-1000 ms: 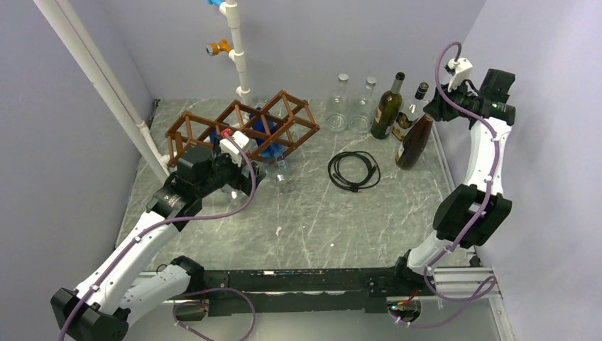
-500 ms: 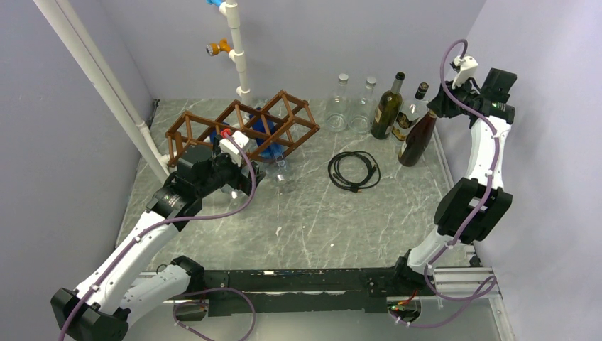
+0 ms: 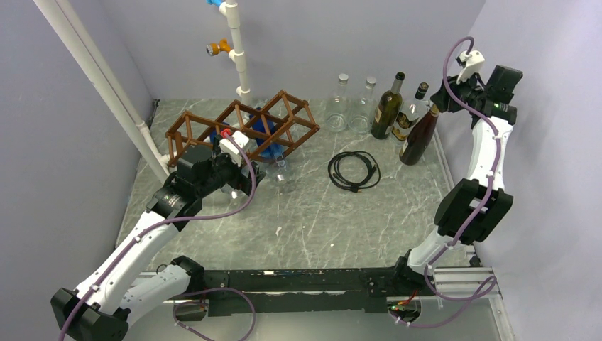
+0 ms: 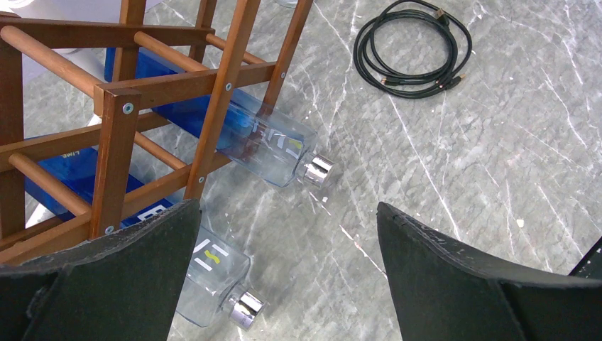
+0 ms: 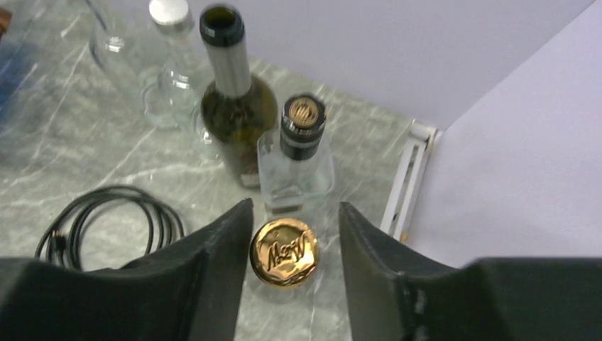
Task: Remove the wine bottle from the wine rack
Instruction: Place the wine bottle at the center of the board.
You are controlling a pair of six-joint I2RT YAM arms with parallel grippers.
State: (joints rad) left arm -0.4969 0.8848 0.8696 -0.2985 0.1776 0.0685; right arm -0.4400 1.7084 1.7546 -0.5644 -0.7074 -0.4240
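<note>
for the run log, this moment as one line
right gripper: open around gold cap of brown bottle | brown bottle: standing, off wine rack | left gripper: open beside rack | two blue-label bottles in rack

- The wine rack (image 3: 241, 126) lies at the back left of the tabletop (image 3: 319, 220), just before the upright pipe (image 3: 236, 57).
- Two bottles lie in its cells, the farther bottle (image 4: 277, 145) beside the nearer bottle (image 4: 216, 273).
- The coiled cable (image 3: 353, 170) lies right of the rack.
- Behind it stands a row of bottles (image 3: 387, 106); the end bottle (image 3: 417, 138) stands rightmost, before them.
</note>
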